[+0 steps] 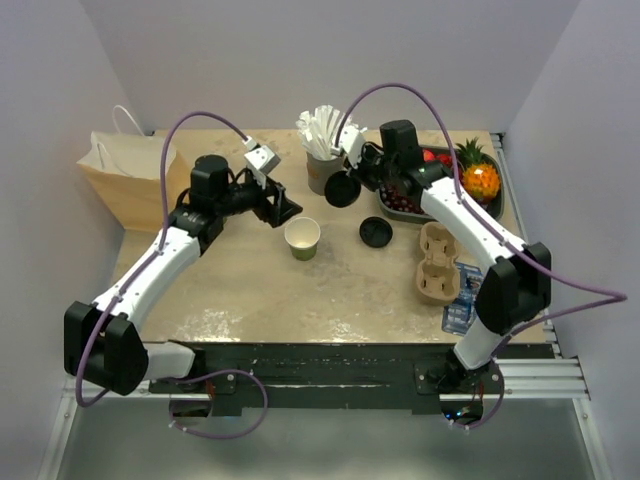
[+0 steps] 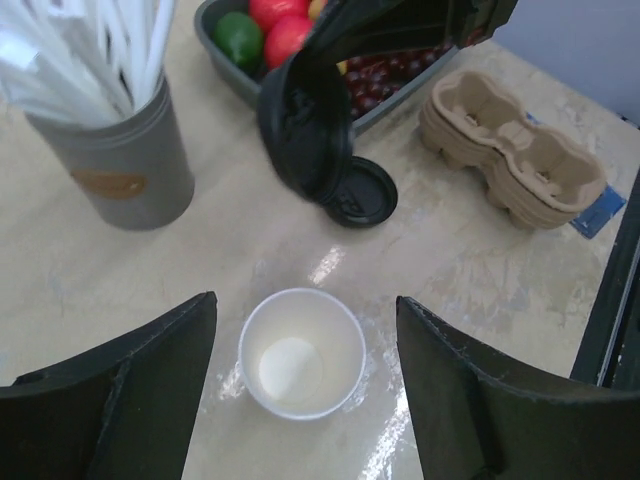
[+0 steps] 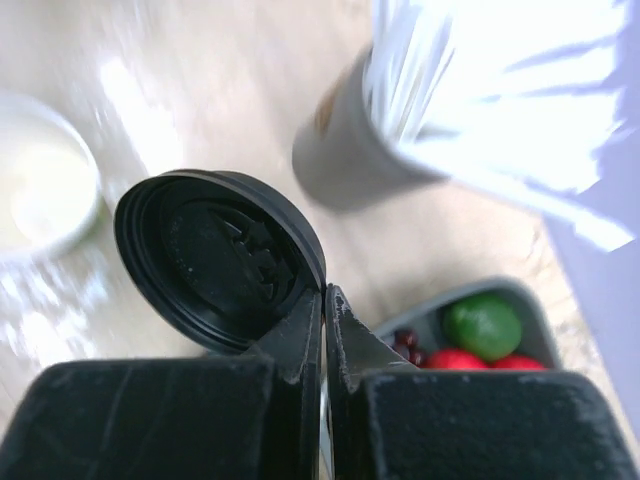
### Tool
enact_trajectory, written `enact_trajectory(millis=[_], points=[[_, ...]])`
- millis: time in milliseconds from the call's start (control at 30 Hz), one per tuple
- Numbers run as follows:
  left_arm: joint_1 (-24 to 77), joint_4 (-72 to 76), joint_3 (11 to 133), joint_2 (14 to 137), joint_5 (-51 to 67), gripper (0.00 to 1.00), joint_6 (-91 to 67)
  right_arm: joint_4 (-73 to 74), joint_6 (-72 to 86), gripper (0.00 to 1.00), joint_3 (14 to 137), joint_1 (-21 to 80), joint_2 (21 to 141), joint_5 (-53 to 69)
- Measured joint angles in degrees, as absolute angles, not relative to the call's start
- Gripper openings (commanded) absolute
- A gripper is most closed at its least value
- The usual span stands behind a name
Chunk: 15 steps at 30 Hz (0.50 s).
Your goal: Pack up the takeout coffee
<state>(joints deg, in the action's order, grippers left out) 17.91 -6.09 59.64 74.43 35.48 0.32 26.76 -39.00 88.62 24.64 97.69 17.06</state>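
The takeout coffee cup (image 1: 302, 238) is green with a cream band. It stands open and lidless at the table's middle, and its white inside shows in the left wrist view (image 2: 301, 352). My left gripper (image 1: 288, 208) is open just left of and behind the cup; in its wrist view the cup lies between the fingers (image 2: 305, 300), untouched. My right gripper (image 1: 352, 183) is shut on the rim of a black lid (image 1: 341, 190), held tilted in the air beside the straw cup (image 3: 215, 258). A second black lid (image 1: 375, 232) lies flat on the table.
A grey cup of white straws (image 1: 322, 165) stands behind the coffee cup. A grey fruit tray (image 1: 494, 205) is at the back right. Stacked cardboard cup carriers (image 1: 437, 262) lie at the right. A brown paper bag (image 1: 125, 175) stands at the back left.
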Motion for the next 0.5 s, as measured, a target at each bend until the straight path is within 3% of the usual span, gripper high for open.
enact_trajectory(millis=[200, 500], points=[[23.2, 1.7, 59.3, 74.7, 35.2, 0.77, -0.5, 12.8, -30.1, 0.00, 82.8, 32.1, 89.1, 15.4], [24.8, 4.0, 59.3, 76.1, 29.8, 0.65, -1.0, 8.1, -27.3, 0.00, 80.1, 33.6, 88.4, 13.1]])
